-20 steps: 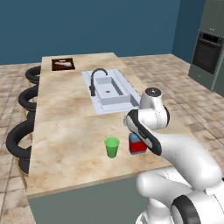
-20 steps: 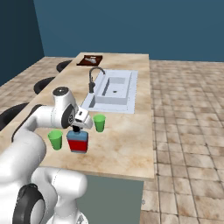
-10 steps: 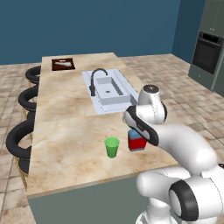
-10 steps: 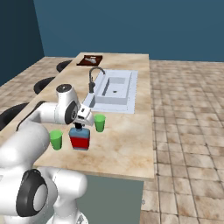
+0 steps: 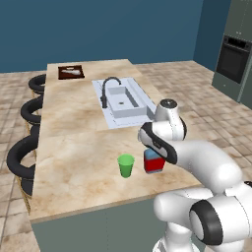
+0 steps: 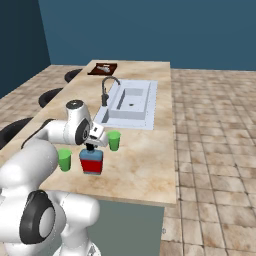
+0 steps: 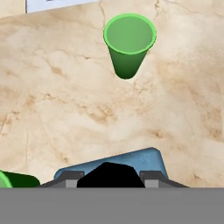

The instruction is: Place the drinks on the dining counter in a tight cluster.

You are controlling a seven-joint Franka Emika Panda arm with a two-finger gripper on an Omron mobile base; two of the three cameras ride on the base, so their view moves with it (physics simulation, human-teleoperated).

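- The dining counter [image 5: 74, 147] has a beige marble-look top, veined and smooth, with a soft sheen.
- The sink [image 5: 125, 101] set into it looks like smooth pale-grey moulded material, matt.
- The faucet [image 5: 107, 88] is black and smooth, with a dull finish.
- The blue bottle [image 6: 92, 162] looks like smooth plastic with a flat red label and a black cap.
- The two green cups [image 7: 129, 43] look like plain matt plastic.
- The stools [image 5: 22, 160] along the left side look like black padded rings, slightly glossy.
- The floor [image 6: 215, 150] is tan stone-look tile, mottled, with visible joints.
- The far wall [image 5: 98, 29] is flat matt blue.
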